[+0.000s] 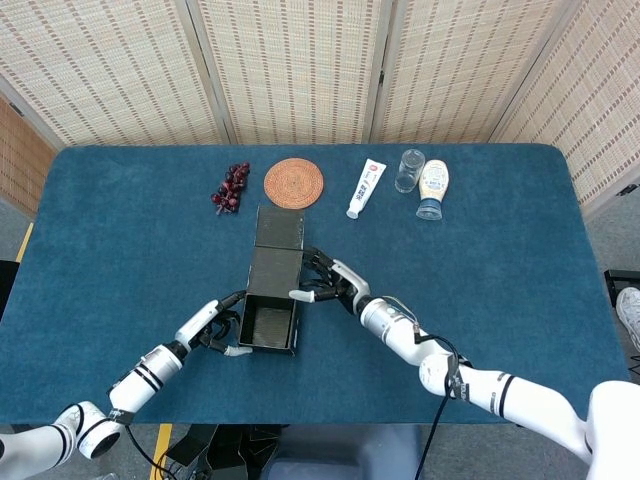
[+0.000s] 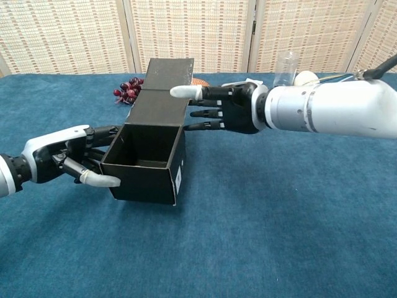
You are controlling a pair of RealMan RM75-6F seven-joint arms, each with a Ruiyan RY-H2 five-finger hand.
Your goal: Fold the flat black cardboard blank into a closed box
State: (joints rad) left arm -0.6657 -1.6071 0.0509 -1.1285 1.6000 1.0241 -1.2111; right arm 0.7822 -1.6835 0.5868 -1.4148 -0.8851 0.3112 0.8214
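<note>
From the head view, one black box (image 1: 271, 308) sits open-topped and empty on the blue bench (image 1: 120, 230), its lid flap lying back toward one woven coaster (image 1: 293, 182), while from the chest view the left hand (image 2: 71, 159) grips its left wall and the right hand (image 2: 218, 108), fingers spread and grasping nothing, touches the raised flap.

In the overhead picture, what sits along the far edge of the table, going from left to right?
Grapes → round woven coaster → white tube → clear glass → white squeeze bottle.
</note>
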